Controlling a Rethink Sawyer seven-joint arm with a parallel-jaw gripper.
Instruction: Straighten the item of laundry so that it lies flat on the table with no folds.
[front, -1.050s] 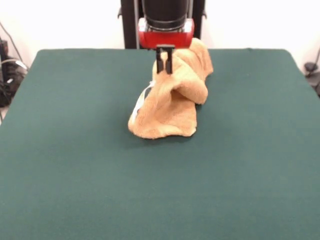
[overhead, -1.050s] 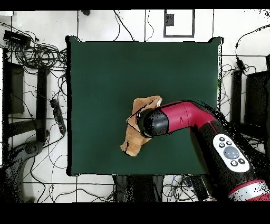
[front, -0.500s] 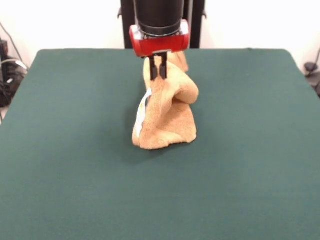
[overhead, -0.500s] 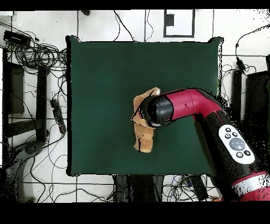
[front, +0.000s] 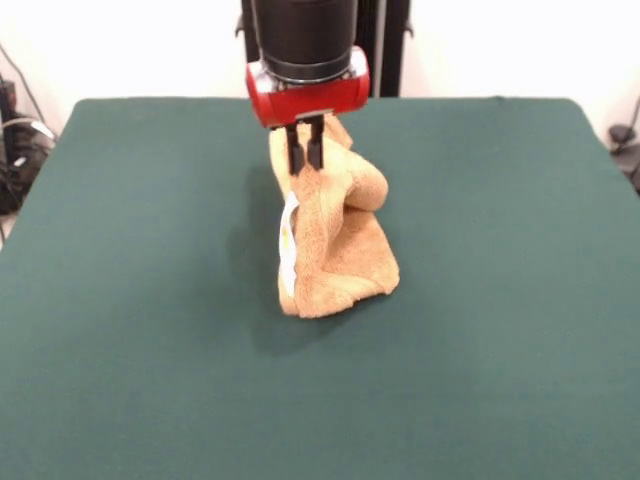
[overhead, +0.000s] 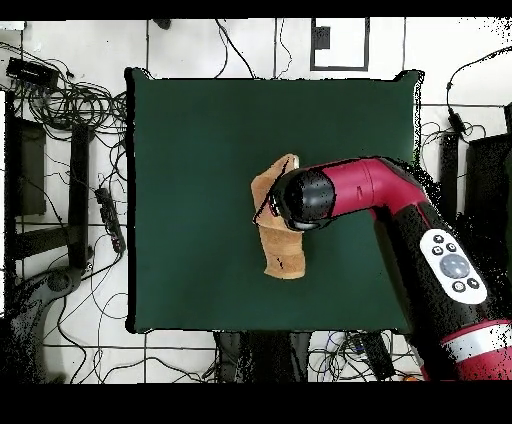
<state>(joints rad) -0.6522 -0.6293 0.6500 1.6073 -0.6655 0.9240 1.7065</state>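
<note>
While the gripper (front: 305, 157) hung above the middle of the table (front: 500, 320), its two dark fingers stood close together, pinched on an upper fold of the towel (front: 335, 245). From that pinch the orange-tan cloth drooped straight below the jaws in a bunched, twisted column, a white label (front: 289, 240) showing down one edge, and its lower end rested on the green felt. Seen from overhead, the towel (overhead: 275, 225) lay as a long narrow strip, its long axis running out from under the wrist. Any flattening pull would probably have to follow that axis, away from the resting end.
</note>
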